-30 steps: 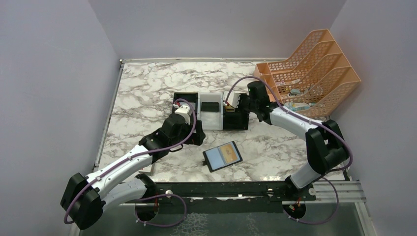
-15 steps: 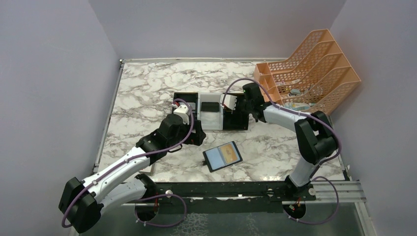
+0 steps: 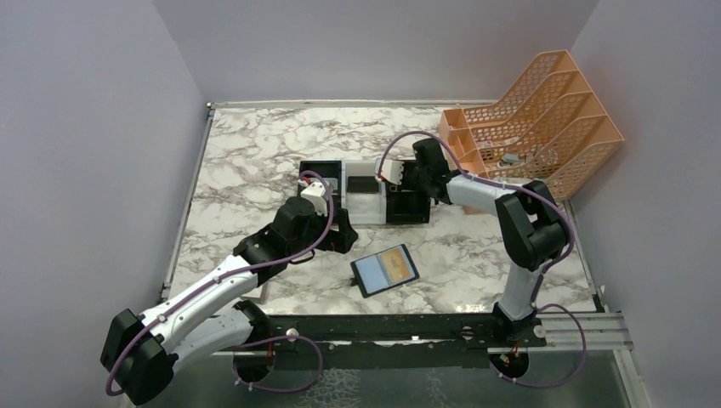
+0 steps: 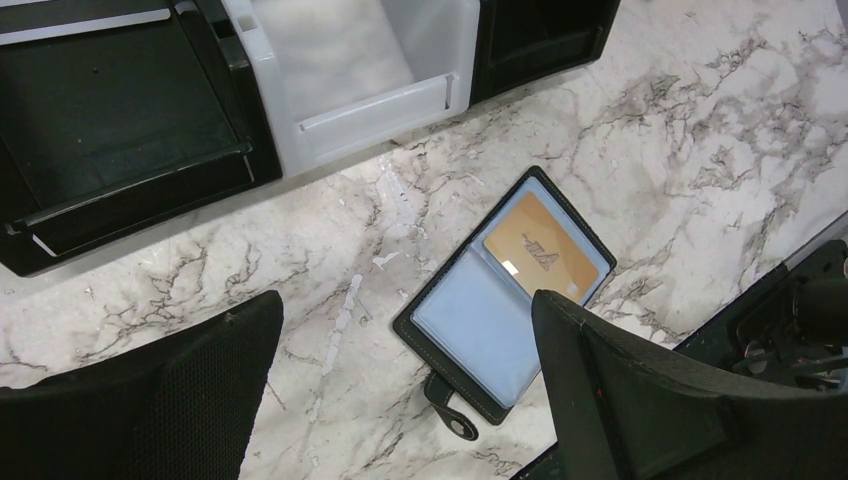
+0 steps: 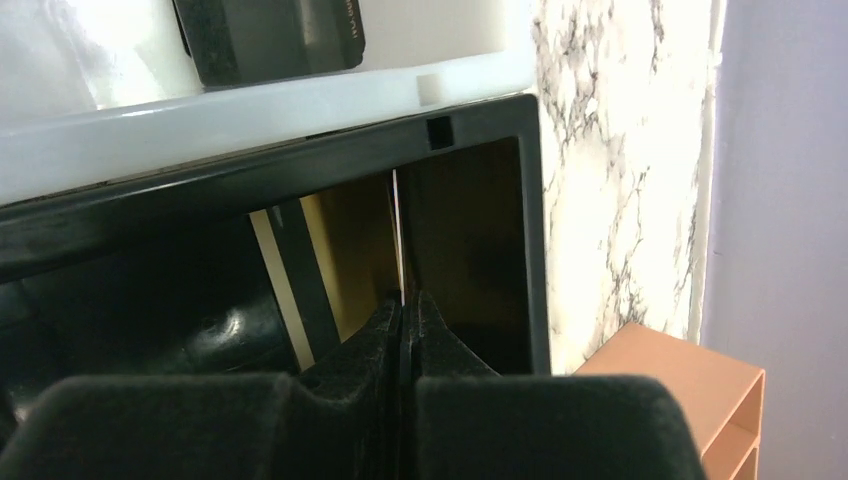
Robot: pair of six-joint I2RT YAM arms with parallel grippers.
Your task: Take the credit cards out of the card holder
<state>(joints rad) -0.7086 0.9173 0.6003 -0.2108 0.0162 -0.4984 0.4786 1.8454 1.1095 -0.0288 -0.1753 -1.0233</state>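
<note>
One gold card (image 4: 545, 250) lies in the holder (image 4: 468, 328) below my splayed left hand (image 4: 400, 400); my right hand (image 5: 402, 310) pinches a thin card (image 5: 398, 230), so I'd lower it into the tray (image 5: 470, 115), then release.

Left wrist: card holder (image 4: 480, 335) lower-right corner sits behind my left jaws; tray (image 4: 370, 108) cut off at top edge. Right wrist: thin card (image 5: 397, 235) edge-on at my right jaws, face unreadable, grip unclear.
</note>
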